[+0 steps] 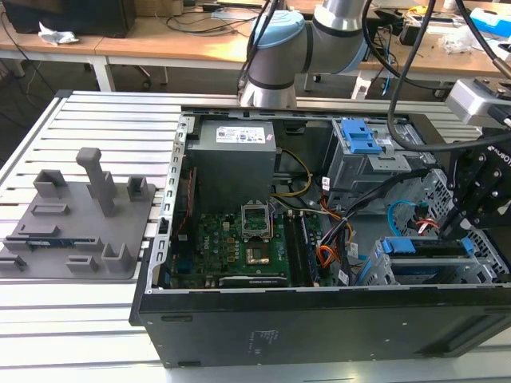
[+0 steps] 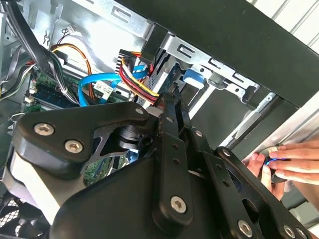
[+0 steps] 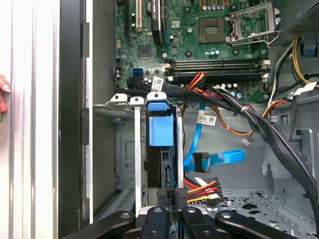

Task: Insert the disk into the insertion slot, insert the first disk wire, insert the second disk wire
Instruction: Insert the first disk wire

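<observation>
- Exterior view's left: grey fixture tray (image 1: 76, 219) on the slatted worktop (image 1: 72, 319).
- Exterior view's right: disk (image 1: 423, 246) seated edge-up in insertion slot (image 1: 415, 273).
- The gripper (image 1: 463, 227) hangs over it; I read its fingers (image 3: 167, 195) clamped on the red-yellow wire plug (image 3: 181, 193).

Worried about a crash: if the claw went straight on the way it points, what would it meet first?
Probably the disk in the slot, right ahead of the claw; depth is unclear.
</observation>
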Robot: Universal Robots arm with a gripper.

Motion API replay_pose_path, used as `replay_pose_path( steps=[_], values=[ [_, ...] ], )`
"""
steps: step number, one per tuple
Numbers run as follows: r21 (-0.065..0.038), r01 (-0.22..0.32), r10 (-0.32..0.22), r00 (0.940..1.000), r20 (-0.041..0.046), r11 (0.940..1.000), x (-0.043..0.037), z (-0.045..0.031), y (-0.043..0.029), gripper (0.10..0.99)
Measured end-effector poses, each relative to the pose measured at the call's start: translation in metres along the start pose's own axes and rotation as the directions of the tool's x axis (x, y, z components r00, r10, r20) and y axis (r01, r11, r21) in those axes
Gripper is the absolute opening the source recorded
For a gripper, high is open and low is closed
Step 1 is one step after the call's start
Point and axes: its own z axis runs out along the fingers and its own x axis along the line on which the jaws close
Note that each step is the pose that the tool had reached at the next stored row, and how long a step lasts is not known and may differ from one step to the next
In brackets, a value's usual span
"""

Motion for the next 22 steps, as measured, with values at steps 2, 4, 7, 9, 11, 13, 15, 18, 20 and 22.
replay_pose_path(
  steps=[2, 4, 7, 9, 11, 13, 15, 18, 20, 22],
  values=[
    [0.000, 0.000, 0.000, 1.0000, -0.0002, 1.0000, 0.0000, -0.0001, 0.0001, 0.165],
    [0.000, 0.000, 0.000, 1.0000, -0.0003, 1.0000, 0.0000, -0.0002, 0.0001, 0.165],
    [0.000, 0.000, 0.000, 1.0000, 0.0041, 1.0000, 0.0002, -0.0002, 0.0001, 0.165],
    [0.000, 0.001, -0.001, 0.9999, 0.0121, 1.0000, 0.0012, -0.0001, 0.0001, 0.165],
    [0.001, 0.001, -0.001, 0.9998, 0.0194, 1.0000, 0.0026, 0.0001, 0.0001, 0.165],
    [0.001, 0.002, -0.002, 0.9998, 0.0220, 1.0000, 0.0036, 0.0002, 0.0000, 0.165],
    [0.001, 0.002, -0.002, 0.9998, 0.0218, 1.0000, 0.0037, 0.0002, 0.0000, 0.165],
    [0.001, 0.002, -0.002, 0.9998, 0.0216, 1.0000, 0.0037, 0.0006, 0.0000, 0.165],
    [0.001, 0.002, -0.002, 0.9998, 0.0216, 1.0000, 0.0037, 0.0013, -0.0001, 0.165],
    [0.001, 0.002, -0.002, 0.9998, 0.0217, 1.0000, 0.0037, 0.0018, -0.0001, 0.165]
  ],
)
